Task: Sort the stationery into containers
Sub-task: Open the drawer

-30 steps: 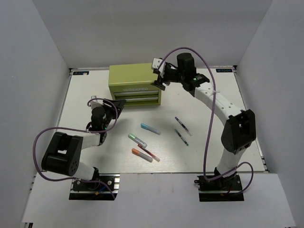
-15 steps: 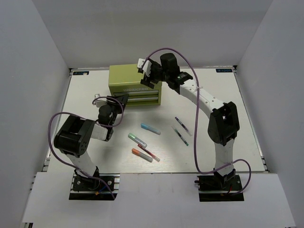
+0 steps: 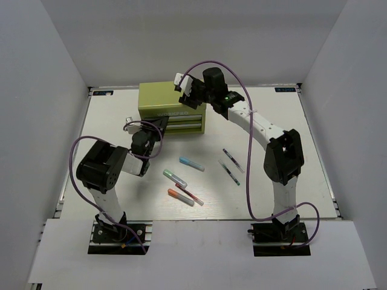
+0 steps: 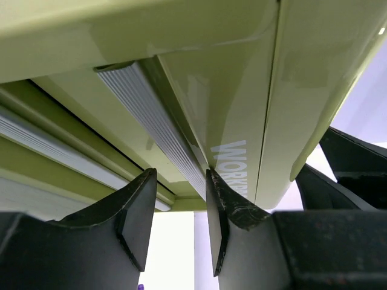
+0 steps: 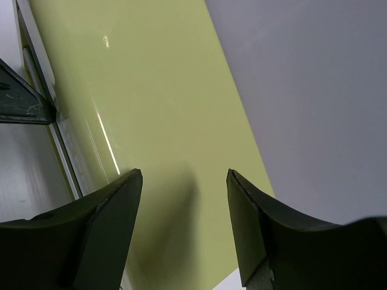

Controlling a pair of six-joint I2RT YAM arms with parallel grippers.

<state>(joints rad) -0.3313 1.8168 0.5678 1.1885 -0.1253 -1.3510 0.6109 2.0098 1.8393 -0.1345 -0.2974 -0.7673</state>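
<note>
The olive-green tool chest (image 3: 171, 107) stands at the back of the table, both drawers closed. My left gripper (image 3: 159, 126) is open at the left end of the drawer fronts. In the left wrist view (image 4: 179, 181) the ribbed drawer handle (image 4: 158, 130) runs down to just between its fingers. My right gripper (image 3: 187, 95) is open and empty over the chest's top (image 5: 157, 90). On the table lie a blue-ended marker (image 3: 191, 164), a green-ended marker (image 3: 175, 177), an orange-ended marker (image 3: 181, 197), a thin red pen (image 3: 190, 194) and two thin dark pens (image 3: 231, 160) (image 3: 230, 173).
The white table (image 3: 284, 139) is walled in by grey panels at the back and sides. The pens lie in the middle, in front of the chest. The right arm reaches across the back right of the table to the chest.
My right gripper has moved a little left over the chest's top. My left gripper has moved right and forward to the drawer fronts. The pens have not moved.
</note>
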